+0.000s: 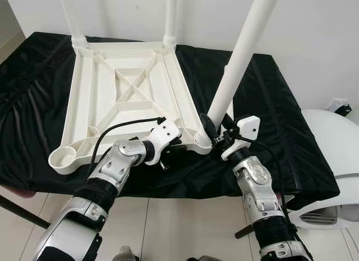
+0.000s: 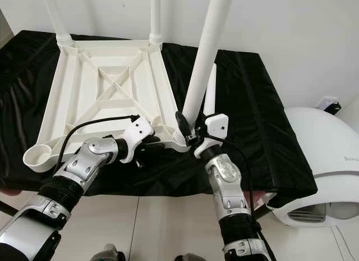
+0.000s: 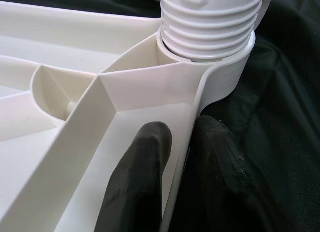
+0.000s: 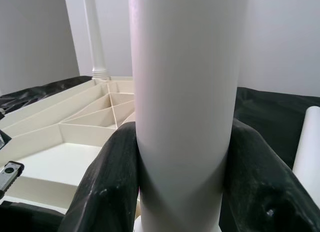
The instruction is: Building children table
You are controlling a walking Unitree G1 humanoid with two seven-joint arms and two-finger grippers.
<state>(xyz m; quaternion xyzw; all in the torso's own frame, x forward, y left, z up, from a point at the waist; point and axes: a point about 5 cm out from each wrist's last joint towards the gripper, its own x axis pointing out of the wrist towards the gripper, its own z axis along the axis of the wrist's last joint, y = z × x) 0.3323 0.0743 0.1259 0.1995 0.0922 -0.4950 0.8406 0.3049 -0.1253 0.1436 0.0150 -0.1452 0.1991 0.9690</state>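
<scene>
A: State the position of the tabletop.

B: The white tabletop (image 1: 126,92) lies upside down on the black cloth (image 1: 280,120), ribbed underside up. Its far edge is near the cloth's far edge, its near edge close to the cloth's near edge. Two legs (image 1: 169,17) stand upright in the far corner sockets. The near-left socket (image 1: 63,158) has no leg in it.

A: And the near-right corner?

B: A third leg (image 1: 241,53) stands in that socket, tilted towards the right. In the left wrist view its threaded end (image 3: 210,22) sits in the socket collar.

A: Right gripper?

B: The right gripper (image 1: 216,129) is closed on the third leg just above the socket. In the right wrist view its fingers (image 4: 107,177) press the leg from both sides.

A: Left gripper?

B: The left gripper (image 1: 175,149) is at the near edge beside the same corner. Its fingers (image 3: 142,172) are narrow, pinching the rim: one inside the wall, one outside.

A: Anything else on the cloth?

B: A fourth leg (image 2: 210,92) lies behind the tilted one. A white rounded appliance (image 2: 325,160) stands beyond the cloth's right edge.
</scene>
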